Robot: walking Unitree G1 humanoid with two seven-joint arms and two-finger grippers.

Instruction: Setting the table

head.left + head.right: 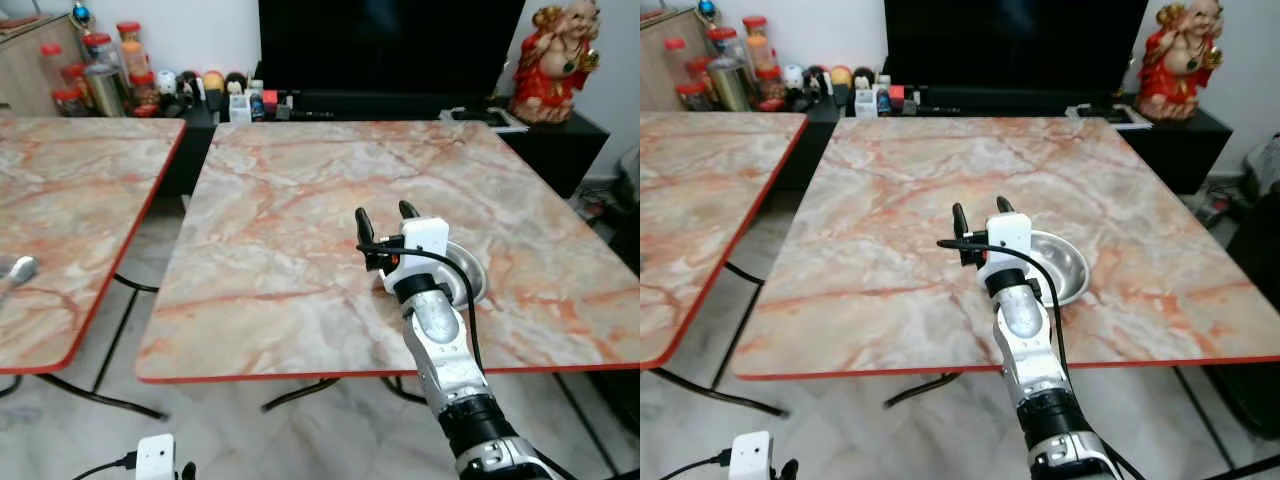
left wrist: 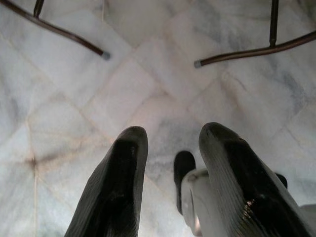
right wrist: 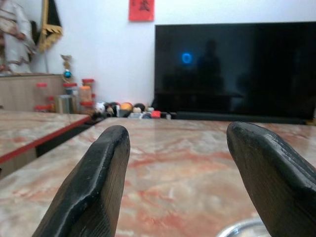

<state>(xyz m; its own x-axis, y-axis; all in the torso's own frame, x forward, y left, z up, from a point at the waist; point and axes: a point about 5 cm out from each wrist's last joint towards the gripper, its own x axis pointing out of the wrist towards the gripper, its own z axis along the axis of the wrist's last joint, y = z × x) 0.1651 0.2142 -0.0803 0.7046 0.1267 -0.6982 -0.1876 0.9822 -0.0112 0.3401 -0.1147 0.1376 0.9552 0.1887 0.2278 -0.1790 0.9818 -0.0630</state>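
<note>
A shallow steel bowl (image 1: 1068,268) sits on the marble table (image 1: 300,190) near its front right part. My right gripper (image 1: 386,217) hovers well above the table just left of the bowl, open, with nothing between its fingers (image 3: 94,182). In the right wrist view the bowl's rim (image 3: 242,229) peeks out beneath the fingers. My left gripper (image 2: 170,143) hangs at my side above the tiled floor, open and empty.
A second marble table (image 1: 70,200) stands to the left, with a shiny metal item (image 1: 20,268) near its edge. Behind are a black TV (image 1: 390,45), a low cabinet with jars (image 1: 100,75) and a red figurine (image 1: 555,60). Table legs (image 2: 247,52) cross the floor.
</note>
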